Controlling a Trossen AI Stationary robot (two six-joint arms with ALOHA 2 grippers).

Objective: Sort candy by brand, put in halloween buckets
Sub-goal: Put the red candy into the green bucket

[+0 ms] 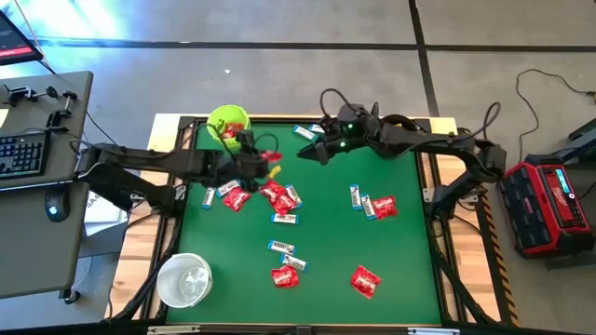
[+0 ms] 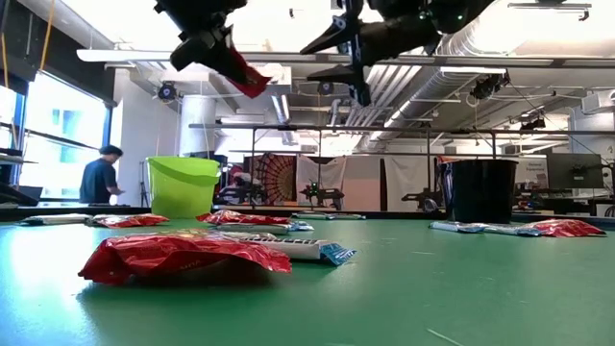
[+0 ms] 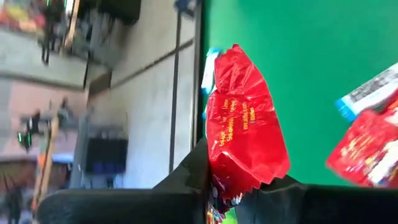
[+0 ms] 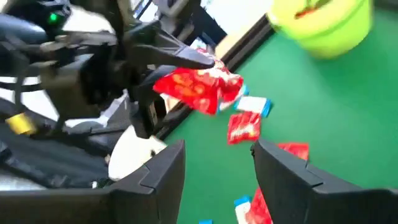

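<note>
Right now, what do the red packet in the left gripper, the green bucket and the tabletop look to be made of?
Red packet in the left gripper: glossy film or foil, judging by its crinkles, bright highlights and crimped end. Green bucket: smooth, opaque moulded plastic with a rolled rim. Tabletop: a flat green sheet with a faint sheen; coated board or mat, I cannot tell which.

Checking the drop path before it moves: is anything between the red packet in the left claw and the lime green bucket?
Nothing visible blocks it. The left claw holds the red packet lifted off the table, and the lime green bucket stands just beyond it with its mouth open. The right claw is off to the side, empty.
</note>
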